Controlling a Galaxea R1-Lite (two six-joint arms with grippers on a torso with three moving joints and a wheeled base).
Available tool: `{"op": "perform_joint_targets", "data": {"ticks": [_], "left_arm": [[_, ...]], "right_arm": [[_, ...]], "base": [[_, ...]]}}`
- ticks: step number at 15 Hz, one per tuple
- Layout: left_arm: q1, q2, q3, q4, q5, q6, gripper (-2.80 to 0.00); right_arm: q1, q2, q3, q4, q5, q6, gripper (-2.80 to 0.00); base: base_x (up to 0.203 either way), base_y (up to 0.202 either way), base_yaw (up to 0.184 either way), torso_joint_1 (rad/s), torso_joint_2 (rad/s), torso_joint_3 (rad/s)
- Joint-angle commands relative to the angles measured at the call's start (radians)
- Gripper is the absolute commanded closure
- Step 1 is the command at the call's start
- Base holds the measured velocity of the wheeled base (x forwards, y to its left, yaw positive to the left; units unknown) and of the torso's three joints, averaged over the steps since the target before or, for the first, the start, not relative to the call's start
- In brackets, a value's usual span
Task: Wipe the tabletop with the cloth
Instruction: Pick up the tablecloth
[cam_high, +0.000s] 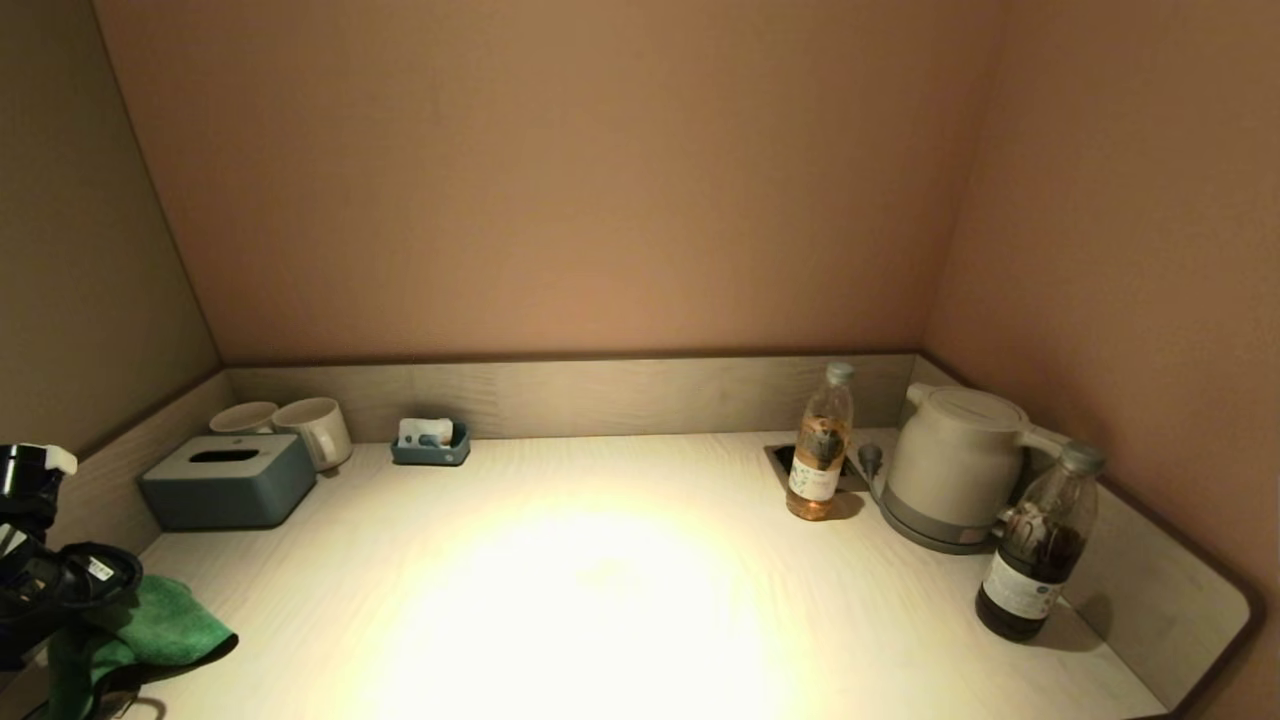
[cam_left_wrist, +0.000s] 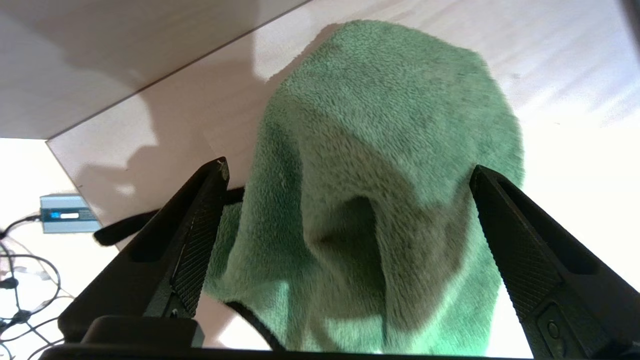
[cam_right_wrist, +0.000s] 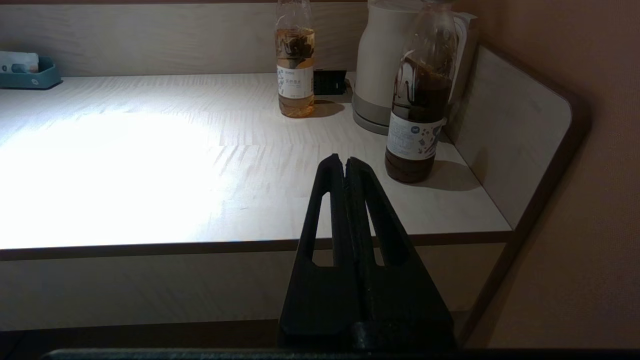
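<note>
A green fluffy cloth (cam_high: 165, 625) lies bunched on the pale wooden tabletop (cam_high: 600, 600) at its near left corner, partly over the front edge. My left gripper (cam_high: 65, 588) hangs just above it. In the left wrist view the cloth (cam_left_wrist: 380, 125) rises in a fold between the two black fingers (cam_left_wrist: 200, 235), which stand wide apart on either side of it without pinching it; the left gripper (cam_left_wrist: 350, 169) is open. My right gripper (cam_right_wrist: 345, 160) is shut and empty, parked above table height in front of the table's front edge near the right end; it is out of the head view.
A grey tissue box (cam_high: 225, 482), two white mugs (cam_high: 300, 425) and a small blue tray (cam_high: 430, 443) stand at the back left. A pale tea bottle (cam_high: 820, 445), a white kettle (cam_high: 955, 465) and a dark bottle (cam_high: 1040, 545) stand at the right by the raised side panel (cam_high: 1160, 590).
</note>
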Motion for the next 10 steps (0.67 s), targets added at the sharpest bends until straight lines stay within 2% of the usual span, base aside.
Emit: {"op": "perform_joint_targets", "data": {"ticks": [1,6,7,10], "left_arm": [[0.000,-0.034,0.001,0.002,0.000,-0.004,-2.80],[-0.008,-0.047,0.004,0.004,0.000,-0.001,-2.80],[-0.008,-0.034,0.003,-0.001,-0.014,-0.001,0.00],[-0.008,-0.021,0.002,-0.004,-0.049,-0.002,0.00]], "right_arm": [[0.001,0.001,0.000,0.000,0.000,0.000,0.00],[0.001,0.001,0.000,0.000,0.000,0.000,0.00],[0.001,0.001,0.000,0.000,0.000,0.000,0.00],[0.001,0.001,0.000,0.000,0.000,0.000,0.00]], "base": [[0.000,0.000,0.000,0.000,0.00,0.000],[0.000,0.000,0.000,0.000,0.00,0.000],[0.000,0.000,0.000,0.000,0.00,0.000],[0.000,0.000,0.000,0.000,0.00,0.000]]}}
